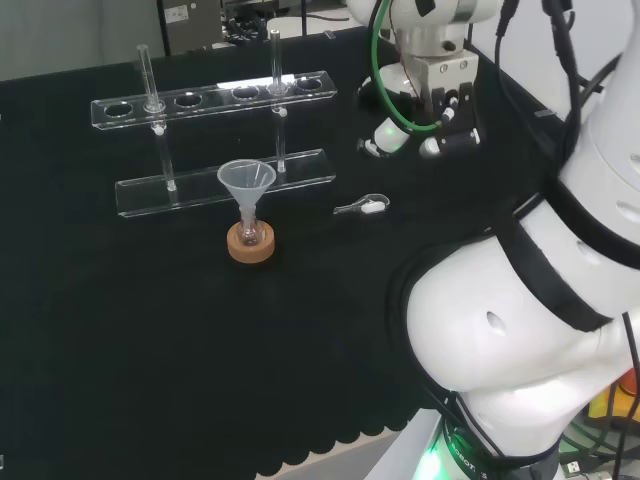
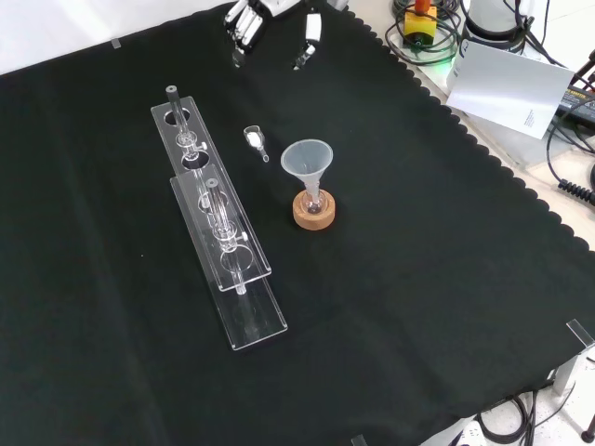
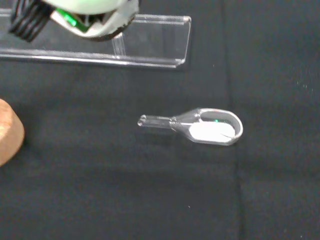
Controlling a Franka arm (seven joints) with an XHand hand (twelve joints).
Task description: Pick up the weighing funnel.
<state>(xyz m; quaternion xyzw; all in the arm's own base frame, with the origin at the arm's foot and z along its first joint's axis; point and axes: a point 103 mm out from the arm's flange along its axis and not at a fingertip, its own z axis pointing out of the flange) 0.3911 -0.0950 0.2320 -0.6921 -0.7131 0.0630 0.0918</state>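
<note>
The weighing funnel [image 1: 362, 207] lies flat on the black cloth, a small clear scoop with a short stem and some white powder in its bowl [image 3: 210, 127]. In the front view the weighing funnel [image 2: 255, 139] rests between the tube rack and the big funnel. The hand [image 1: 425, 125] hovers above the cloth, to the right of the weighing funnel in the head view and apart from it. Its fingers [image 2: 246, 23] hang relaxed and hold nothing. A blurred white part of the hand [image 3: 90, 15] shows in the wrist view.
The big funnel [image 1: 247, 180] stands mouth up in a small flask on a cork ring [image 1: 251, 243], left of the weighing funnel in the head view. A clear two-tier tube rack [image 2: 218, 223] with a few glass tubes stands behind it. Cables and boxes lie beyond the cloth's edge [image 2: 521, 84].
</note>
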